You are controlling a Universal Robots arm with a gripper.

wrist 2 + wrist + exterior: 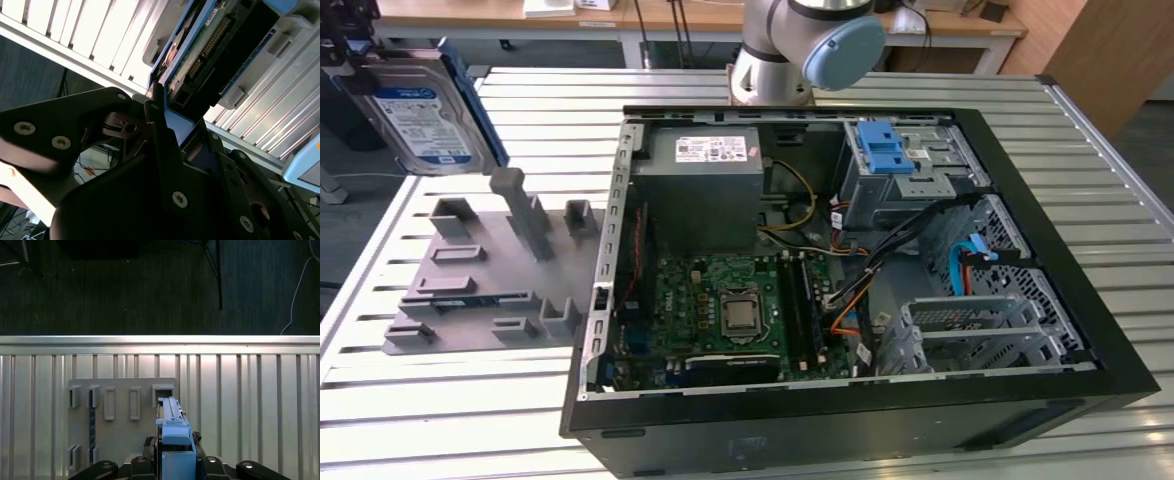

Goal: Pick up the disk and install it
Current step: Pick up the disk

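Pincer [172,117] clamps the disk [420,115] above the rack [467,290], outside the case [854,430].

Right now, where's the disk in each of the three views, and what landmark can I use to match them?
Exterior view: the disk is high up at the exterior view's left, near the grey fixture plate.
First wrist view: the disk is edge-on, in front of that plate's edge.
Second wrist view: the disk is close up, connector end showing.
Shared landmark: the slatted metal table.

End effector [175,466] points down; 2 fingers [161,142] clamped on disk [420,115]; arm base [787,60] upright.
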